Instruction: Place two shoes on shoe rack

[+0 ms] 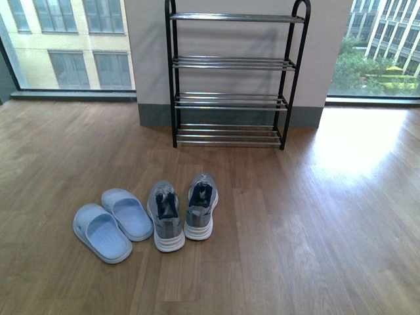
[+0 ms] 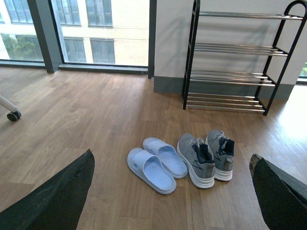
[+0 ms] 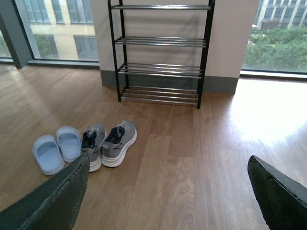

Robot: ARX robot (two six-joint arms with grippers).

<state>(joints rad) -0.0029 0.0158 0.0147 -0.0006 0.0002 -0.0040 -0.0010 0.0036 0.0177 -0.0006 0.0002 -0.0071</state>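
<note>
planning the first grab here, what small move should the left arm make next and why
Probably lower the left jaws toward the left-hand grey knit sneaker: they stand wide open and empty, the sneaker sits on the wooden floor, and the black chrome-bar rack holds no shoes.

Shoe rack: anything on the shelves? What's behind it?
Nothing is on the shoe rack; all four tiers are bare. Behind it, a pale wall with a grey baseboard shows through, barely hidden. The sneakers and slides sit on the floor in front.
</note>
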